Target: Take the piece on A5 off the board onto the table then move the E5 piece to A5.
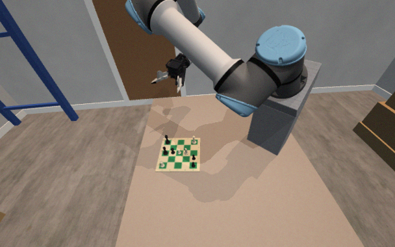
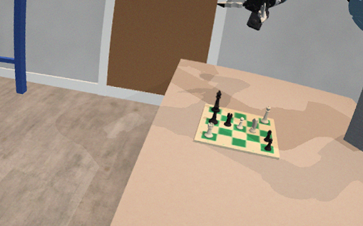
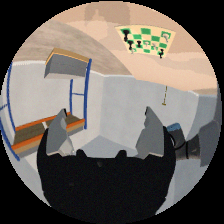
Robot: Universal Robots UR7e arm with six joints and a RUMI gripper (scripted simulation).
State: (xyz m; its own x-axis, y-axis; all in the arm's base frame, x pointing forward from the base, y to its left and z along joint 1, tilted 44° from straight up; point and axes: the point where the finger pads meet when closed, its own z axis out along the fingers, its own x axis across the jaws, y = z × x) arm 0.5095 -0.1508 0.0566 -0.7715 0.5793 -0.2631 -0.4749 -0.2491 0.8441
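Note:
A small green-and-cream chessboard (image 1: 178, 155) lies on the tan table; it also shows in the exterior view (image 2: 238, 130) and, far off, in the wrist view (image 3: 146, 40). Several black and white pieces stand upright on it. A tall black piece (image 2: 217, 101) and a white piece (image 2: 267, 115) stand in the two far corners. A white rook (image 2: 209, 130) and a black pawn (image 2: 268, 144) stand in the two near corners. The edge letters are too small to read. My gripper (image 1: 167, 82) (image 3: 105, 107) hangs high above the table's far edge, well away from the board, open and empty.
The arm's grey pedestal (image 1: 279, 110) stands on the table to the right of the board. A blue ladder frame (image 1: 36, 65) stands on the floor at the left. Brown steps (image 1: 377, 130) are at the far right.

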